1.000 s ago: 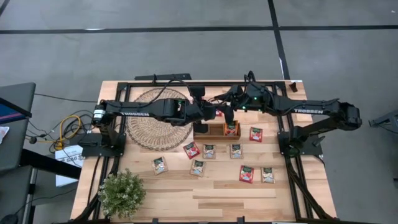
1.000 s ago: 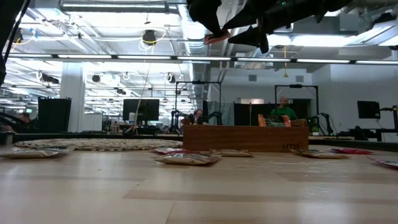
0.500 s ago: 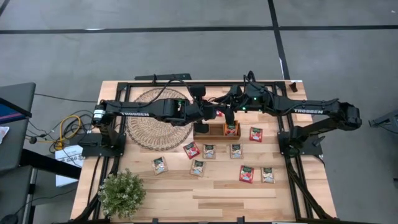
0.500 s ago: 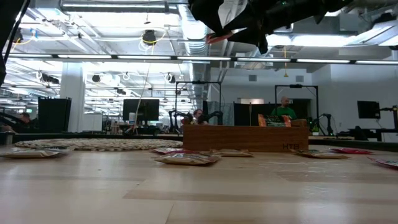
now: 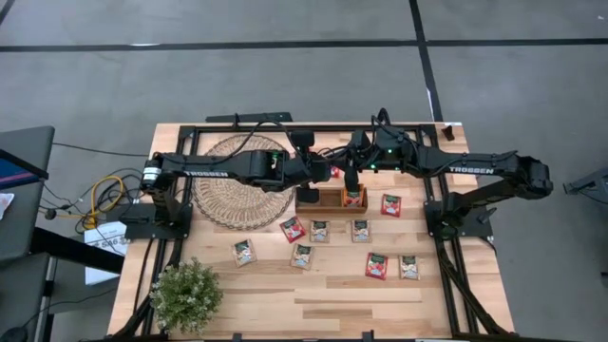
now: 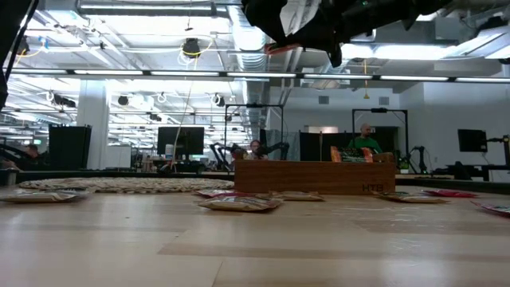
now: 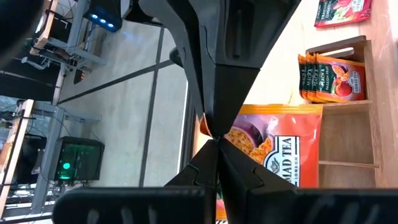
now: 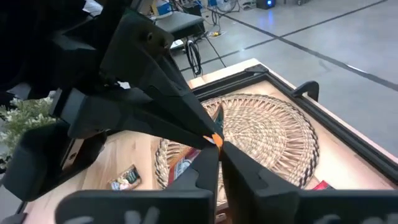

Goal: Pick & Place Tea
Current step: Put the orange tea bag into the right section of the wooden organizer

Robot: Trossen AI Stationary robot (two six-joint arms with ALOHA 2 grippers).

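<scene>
Where sachets (image 5: 302, 255) lie, wooden table (image 5: 332, 299).

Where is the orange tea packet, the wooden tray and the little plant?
orange tea packet (image 7: 280, 149): left wrist view, on its printed front.
wooden tray (image 6: 315, 177): low view, on its front wall.
little plant (image 5: 186, 294): high view, on the middle of its leaves.

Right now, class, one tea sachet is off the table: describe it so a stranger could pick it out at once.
Find the long wooden tray at the middle of the table, beside the round woven mat. Above the tray the two dark arms meet, and the left gripper and right gripper both pinch one orange sachet. It alone hangs in the air; the others lie flat or stand in the tray.
</scene>
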